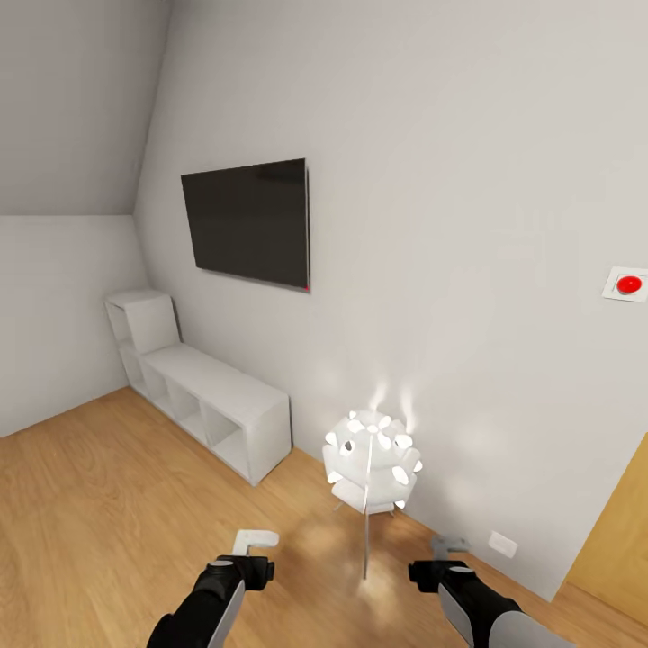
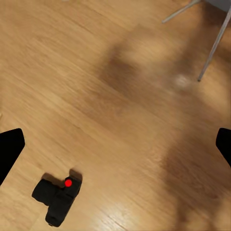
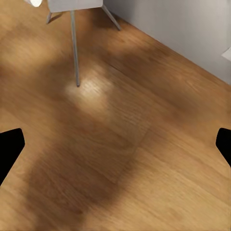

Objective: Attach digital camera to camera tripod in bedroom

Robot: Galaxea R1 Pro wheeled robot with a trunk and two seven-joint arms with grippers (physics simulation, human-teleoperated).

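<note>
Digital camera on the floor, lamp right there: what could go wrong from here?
1. The digital camera lies flat on the wood floor; a low reach by the left pincer, wide open and empty, may push it along instead of gripping it.
2. The floor lamp stands just ahead between both arms; its thin legs could get knocked.

Black wall television (image 1: 249,222) above white cubby shelf (image 1: 209,396); lit white floor lamp (image 1: 372,460) near wall; red button plate (image 1: 626,284) at right; wood floor (image 1: 108,504).
</note>
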